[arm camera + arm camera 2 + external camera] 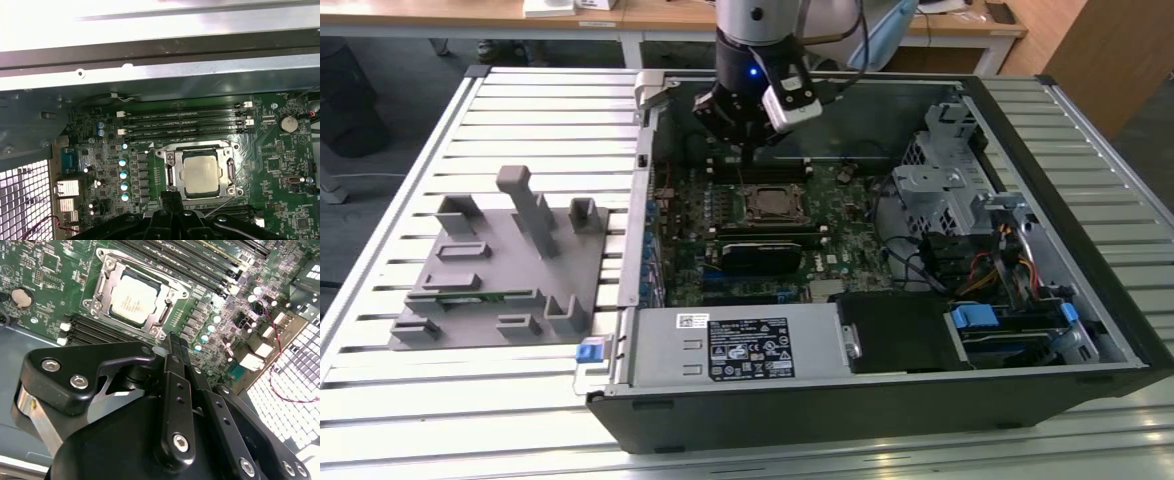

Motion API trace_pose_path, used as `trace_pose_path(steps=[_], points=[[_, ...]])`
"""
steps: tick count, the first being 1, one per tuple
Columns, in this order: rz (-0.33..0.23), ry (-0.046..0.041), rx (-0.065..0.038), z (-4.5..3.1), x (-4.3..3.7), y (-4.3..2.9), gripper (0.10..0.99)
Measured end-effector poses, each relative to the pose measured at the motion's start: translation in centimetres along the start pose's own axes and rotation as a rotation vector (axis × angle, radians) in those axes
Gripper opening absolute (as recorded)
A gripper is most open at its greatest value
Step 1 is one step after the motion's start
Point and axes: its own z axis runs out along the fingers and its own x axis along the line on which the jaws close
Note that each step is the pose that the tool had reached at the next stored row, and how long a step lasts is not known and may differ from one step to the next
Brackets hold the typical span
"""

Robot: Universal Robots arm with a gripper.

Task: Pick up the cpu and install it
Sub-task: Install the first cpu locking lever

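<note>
We see an open desktop computer case (881,400) lying on its side on a slatted metal tabletop (547,110), with a grey moulded fixture (480,310) beside it toward the exterior view's left. Inside the case, the green motherboard (280,200) faces upward. The cpu (132,300), a flat silver square, lies in the socket frame (100,285) near the middle of the board. In both wrist views it looks level and sits squarely within the frame's metal rim. The arm's gripper (171,199) hangs above the board just beside the socket, near a row of black memory slots (185,118). Its jaws are pressed together with nothing between them, and they are apart from the chip. We judge that the chip is already placed, so the step in hand is leaving it undisturbed in its seat. Doing that well means keeping the closed jaws off the silver top. Any motion should run straight away from the board rather than sideways, because a lateral brush could tilt the chip or catch the slots nearby. An even border between chip and frame on all four sides is the sign of a good seat. We cannot tell whether the frame's retaining lever is latched.
</note>
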Motion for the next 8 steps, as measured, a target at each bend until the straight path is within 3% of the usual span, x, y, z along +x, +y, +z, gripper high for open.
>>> trace_pose_path(steps=[8], points=[[-0.005, 0.0003, 0.0, 0.04, 1.66, -0.17, 0.106]])
